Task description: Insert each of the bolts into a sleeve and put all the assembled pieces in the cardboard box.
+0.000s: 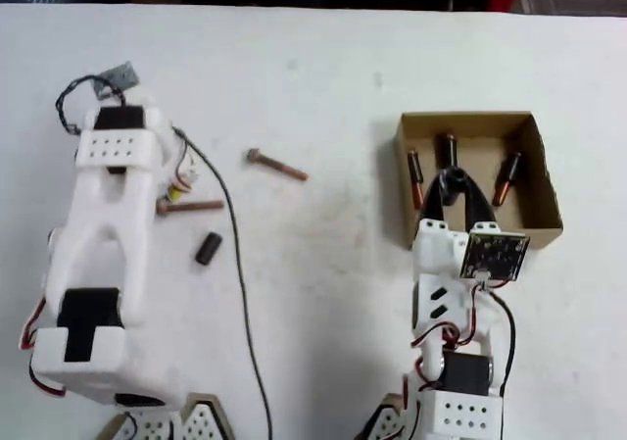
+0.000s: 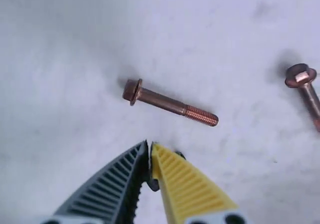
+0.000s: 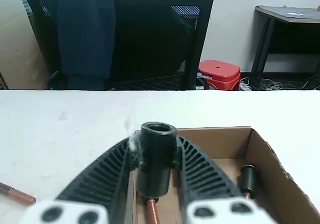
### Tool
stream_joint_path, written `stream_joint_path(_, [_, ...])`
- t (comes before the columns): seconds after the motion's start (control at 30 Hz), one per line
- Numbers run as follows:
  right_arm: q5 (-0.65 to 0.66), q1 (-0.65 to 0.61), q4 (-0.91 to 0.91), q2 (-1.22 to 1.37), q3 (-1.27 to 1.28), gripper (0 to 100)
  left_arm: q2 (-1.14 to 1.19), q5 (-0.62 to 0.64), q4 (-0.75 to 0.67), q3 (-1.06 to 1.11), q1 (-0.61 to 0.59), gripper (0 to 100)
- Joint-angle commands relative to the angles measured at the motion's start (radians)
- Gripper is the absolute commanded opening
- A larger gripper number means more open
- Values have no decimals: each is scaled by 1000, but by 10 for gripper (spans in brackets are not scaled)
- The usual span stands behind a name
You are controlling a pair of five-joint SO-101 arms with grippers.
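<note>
My left gripper (image 2: 150,149): fingers pressed together, empty, beside a loose bolt (image 2: 170,104). A loose sleeve (image 1: 208,248) lies near it. My right gripper (image 3: 156,144): fingers pinching an empty sleeve (image 3: 156,156) over the cardboard box (image 1: 470,119).

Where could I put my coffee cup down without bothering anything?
The bare white table between the brown cardboard box and the loose copper bolt nearest it, or the far strip beyond both. Crowded around the left arm and at the box, where the right tool holds a black sleeve.
</note>
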Motion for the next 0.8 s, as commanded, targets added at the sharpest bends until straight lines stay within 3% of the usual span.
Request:
stream_joint_path(0.0, [0, 4, 2, -7, 9, 17, -50, 66, -64, 31, -1, 46])
stream_joint_path(0.23, [0, 4, 2, -7, 9, 17, -50, 235, -275, 164, 4, 69])
stream_joint_path(0.33, [0, 4, 2, -7, 9, 17, -50, 305, -356, 218, -4, 177])
stream_joint_path(0.53, [0, 4, 2, -7, 9, 17, -50, 407, -390, 273, -1, 429])
stream_joint_path(0.77, [0, 4, 2, -7, 9, 17, -48, 443, -404, 305, -19, 379])
